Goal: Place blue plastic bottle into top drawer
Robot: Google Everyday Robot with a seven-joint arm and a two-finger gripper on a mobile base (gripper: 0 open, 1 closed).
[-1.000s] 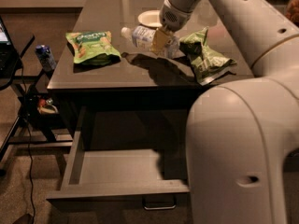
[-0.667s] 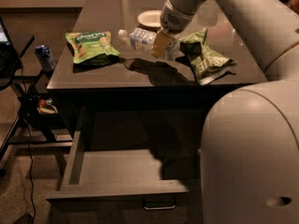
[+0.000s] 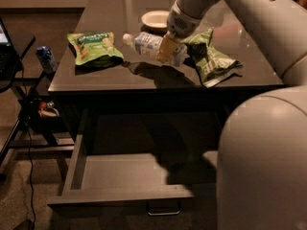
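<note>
Item: blue plastic bottle (image 3: 146, 44), on its side with the white cap to the left, held just above the glossy cabinet top (image 3: 110, 78); its shadow lies on the surface beneath.

Gripper (image 3: 165, 49): fingers clamped across the bottle's body toward the base end, over the middle of the cabinet top, between a flat green snack bag (image 3: 93, 47) and a crumpled green bag (image 3: 208, 56). A white bowl (image 3: 156, 19) sits behind.

Top drawer (image 3: 129, 174): pulled out, below and forward of the bottle.

Hazards, judged:
- The grasp is off-centre, so the cap end may droop or the smooth plastic may twist in the fingers during carry.
- The crumpled bag lies just beside the gripper and could be dragged along.
- Descending before the bottle clears the cabinet's front edge would strike that edge.
- The drawer is shallow, so a high release may let the bottle bounce or roll, or land across the front panel.

Changes since a second ago:
- Bottle and gripper are in nearly the same place, at most slightly lower in frame.
- The robot body (image 3: 264, 166) fills less of the lower right, so more of the drawer shows.
- Bags and bowl are unmoved.
</note>
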